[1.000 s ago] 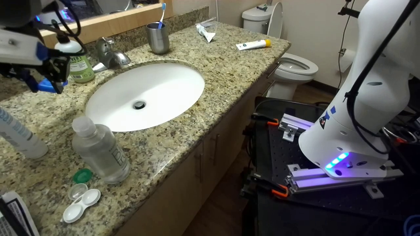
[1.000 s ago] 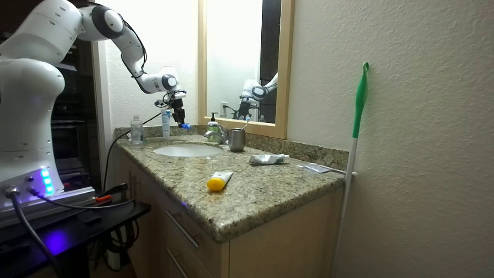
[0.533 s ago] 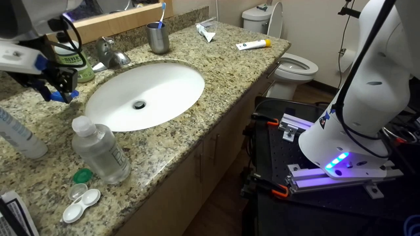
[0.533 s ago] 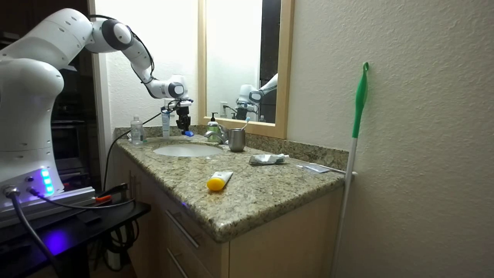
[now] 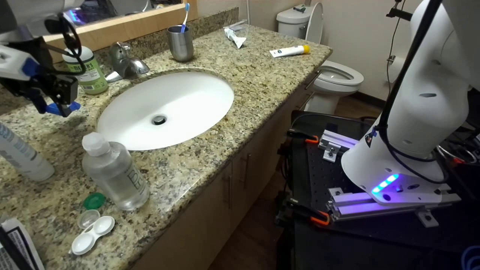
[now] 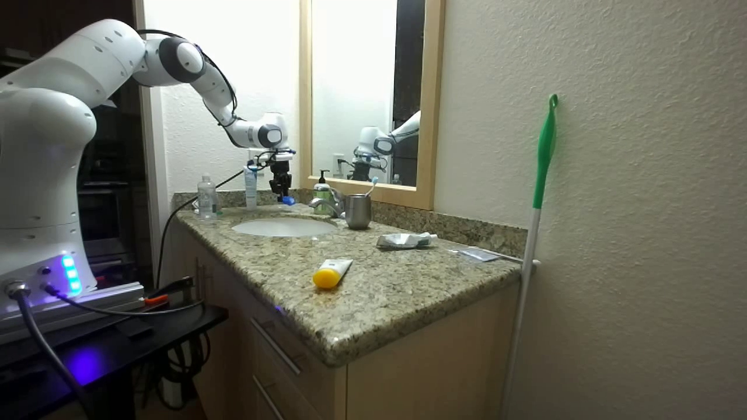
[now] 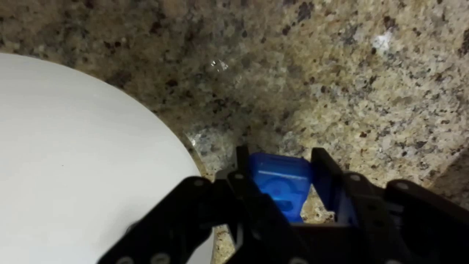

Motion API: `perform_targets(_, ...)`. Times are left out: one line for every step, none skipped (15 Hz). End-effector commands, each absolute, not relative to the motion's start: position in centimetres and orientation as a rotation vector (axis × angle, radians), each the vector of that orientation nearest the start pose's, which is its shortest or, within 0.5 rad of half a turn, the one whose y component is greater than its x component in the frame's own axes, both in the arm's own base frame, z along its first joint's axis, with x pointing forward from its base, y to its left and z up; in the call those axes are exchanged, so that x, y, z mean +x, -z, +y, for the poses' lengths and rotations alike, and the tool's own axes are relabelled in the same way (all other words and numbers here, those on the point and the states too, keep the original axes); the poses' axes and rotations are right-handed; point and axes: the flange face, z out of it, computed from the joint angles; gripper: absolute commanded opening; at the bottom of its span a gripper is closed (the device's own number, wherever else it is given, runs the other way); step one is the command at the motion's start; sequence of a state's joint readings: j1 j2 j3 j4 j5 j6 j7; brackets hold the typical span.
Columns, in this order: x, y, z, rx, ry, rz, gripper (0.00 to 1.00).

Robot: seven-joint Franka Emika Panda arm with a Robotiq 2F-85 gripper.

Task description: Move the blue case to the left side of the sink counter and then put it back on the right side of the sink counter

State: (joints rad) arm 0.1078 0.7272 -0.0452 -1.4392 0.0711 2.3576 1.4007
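The blue case (image 7: 282,183) is bright translucent blue and sits between the fingers of my gripper (image 7: 280,158) in the wrist view. Both fingers touch its sides, and its lower part is partly hidden by a finger. In both exterior views my gripper (image 5: 53,109) (image 6: 282,197) points down with the case (image 5: 56,108) (image 6: 288,200) at its tips, a little above the sink counter (image 5: 255,86) (image 6: 373,291). It is on the soap-bottle side of the white basin (image 5: 168,108); the basin rim shows left of the gripper in the wrist view.
Close to the gripper stand a green soap bottle (image 5: 90,75), a chrome tap (image 5: 125,63), a white tube (image 5: 26,153) and a clear bottle (image 5: 116,176). A lens case (image 5: 93,234) lies nearer the front. A metal cup (image 6: 358,211) and tubes (image 6: 332,274) are beyond the basin.
My gripper has come down toward the counter with the blue case held. In the last half second it has shifted slightly away from the basin, with little change in height.
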Motion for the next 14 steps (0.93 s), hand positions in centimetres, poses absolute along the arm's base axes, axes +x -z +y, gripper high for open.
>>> perform_targets(74.3,-27.2,5.2,-2.343,0.150,1.890,0.20)
perform_targets(74.2,-27.0,5.2,-2.348,0.148,1.886,0.20)
perform_targets(74.3,-26.8,5.3,-2.357,0.153,1.876,0.20)
perform_targets(74.3,-26.6,5.5,-2.363,0.163,1.868,0.20)
perform_targets(74.3,-26.5,5.8,-2.371,0.176,1.853,0.20)
perform_targets(74.3,-26.5,6.0,-2.379,0.190,1.842,0.20)
perform_targets(74.3,-26.5,6.3,-2.386,0.191,1.833,0.20)
perform_targets(74.4,-26.6,6.5,-2.392,0.200,1.825,0.20)
perform_targets(74.4,-26.6,6.7,-2.393,0.209,1.817,0.20)
perform_targets(74.4,-26.6,6.8,-2.395,0.209,1.822,0.20)
perform_targets(74.4,-26.6,6.9,-2.399,0.218,1.825,0.26)
perform_targets(74.4,-26.6,6.9,-2.405,0.234,1.829,0.70)
perform_targets(74.4,-26.7,6.9,-2.412,0.238,1.825,0.69)
perform_targets(74.5,-26.8,6.7,-2.416,0.254,1.826,0.71)
